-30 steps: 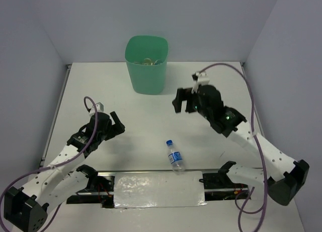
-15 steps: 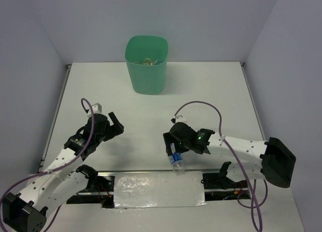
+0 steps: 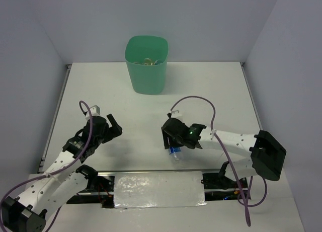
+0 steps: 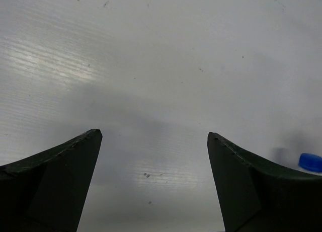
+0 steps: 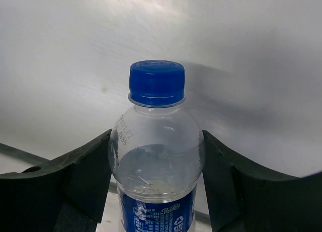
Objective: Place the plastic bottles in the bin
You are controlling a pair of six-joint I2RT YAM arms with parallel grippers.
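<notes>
Setting: robotics lab test cell. Evidence: bare white matte tabletop (image 3: 211, 91), boxed by plain pale grey wall panels (image 3: 201, 20) across the upper frame; white-and-black robot arms (image 3: 55, 166) trailing loose purple cables (image 3: 196, 97) along the bottom edge.

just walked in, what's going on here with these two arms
The right arm's fingers are clamped on both sides of a blue-capped bottle held just above the table near the front edge. The left arm's fingers hang open over bare table, holding nothing. The green bin stands at the back, with something pale inside.
</notes>
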